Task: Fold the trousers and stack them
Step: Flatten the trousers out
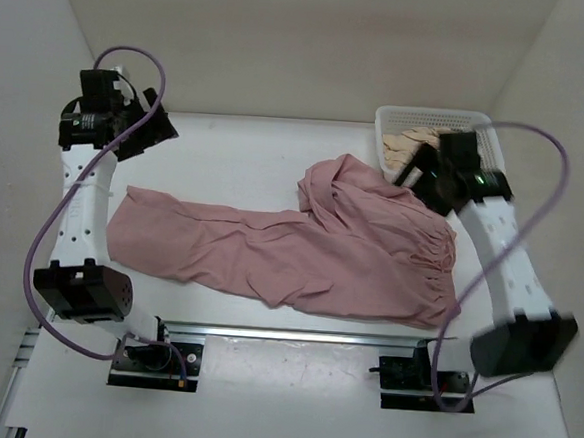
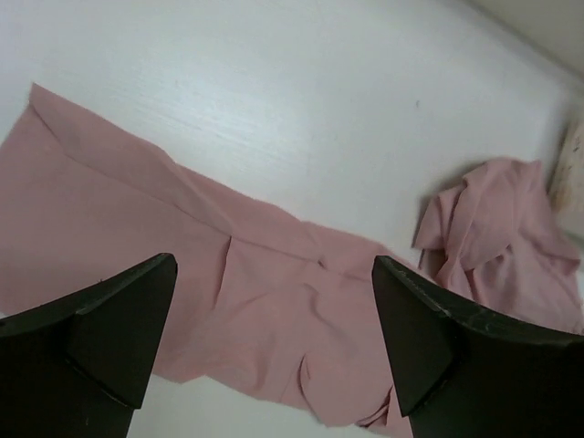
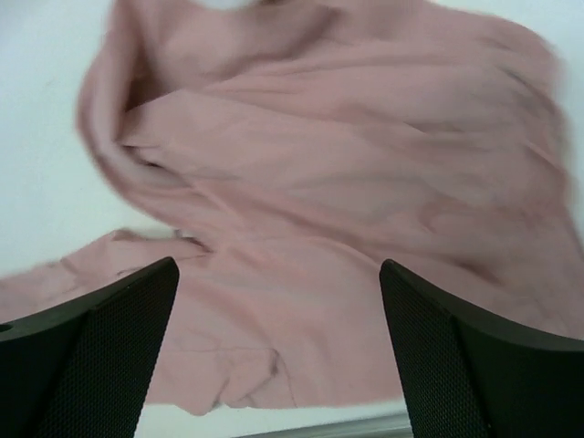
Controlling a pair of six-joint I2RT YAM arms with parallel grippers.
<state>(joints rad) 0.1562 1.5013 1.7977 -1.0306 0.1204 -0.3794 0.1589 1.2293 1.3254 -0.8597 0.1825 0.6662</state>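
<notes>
Scanning from the left, we see our left pincer (image 1: 141,120) lifted above the far left corner of the bench (image 1: 247,141), fingers spread wide with nothing between them; its own camera looks down through the gap at flat pink cloth. Below and to its right lie the trousers (image 1: 300,250), across the middle of the bench: one leg stretched flat toward the left, the gathered waist at the right, and the other leg thrown back into a rumpled heap near the far right. Above that heap hovers our right pincer (image 1: 427,183), likewise spread and empty, apart from the cloth. Just behind it stands a white basket (image 1: 435,116) with beige cloth (image 1: 408,142) inside. We judge the task barely begun: at most one loose turn-over of a leg is made, the garment lies long and wrinkled, and the neat folds and the stacking are not yet done
</notes>
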